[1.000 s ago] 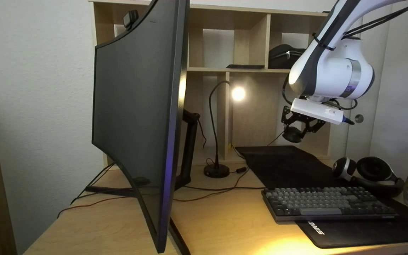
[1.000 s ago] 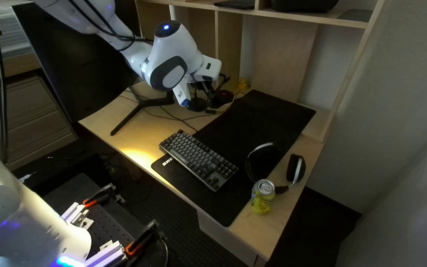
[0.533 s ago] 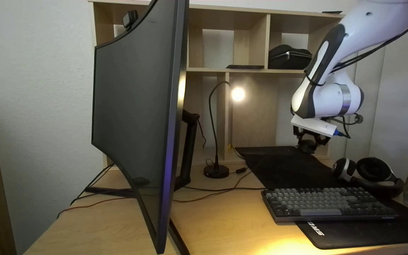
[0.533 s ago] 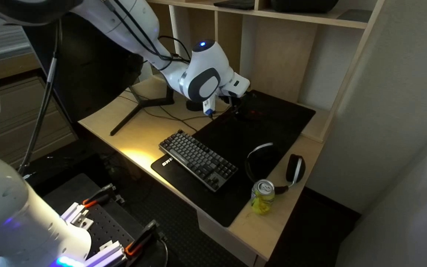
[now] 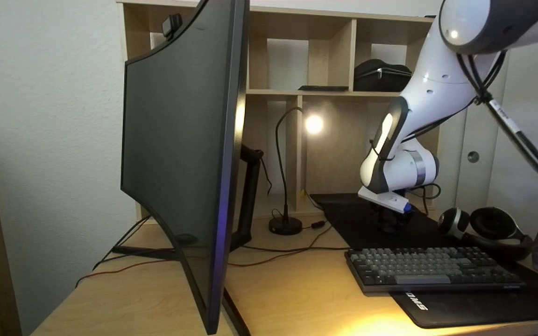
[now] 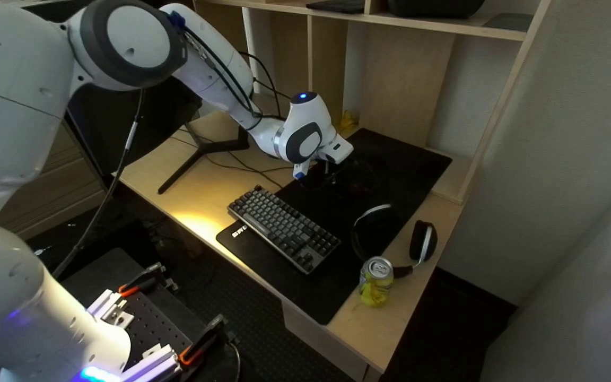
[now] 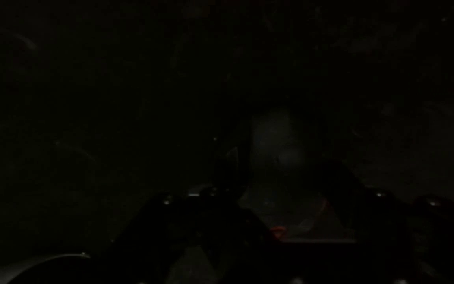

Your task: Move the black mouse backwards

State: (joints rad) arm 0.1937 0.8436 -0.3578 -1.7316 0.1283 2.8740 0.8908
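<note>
Gripping, apparently, the black mouse, the claw hangs over a white-lettered mat.

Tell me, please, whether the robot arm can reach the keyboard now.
Probably yes: the claw hangs low over the black mat, and in both exterior views nothing seems to block its way to the keyboard. The wrist view is too dark to show whether the claw is free.
</note>
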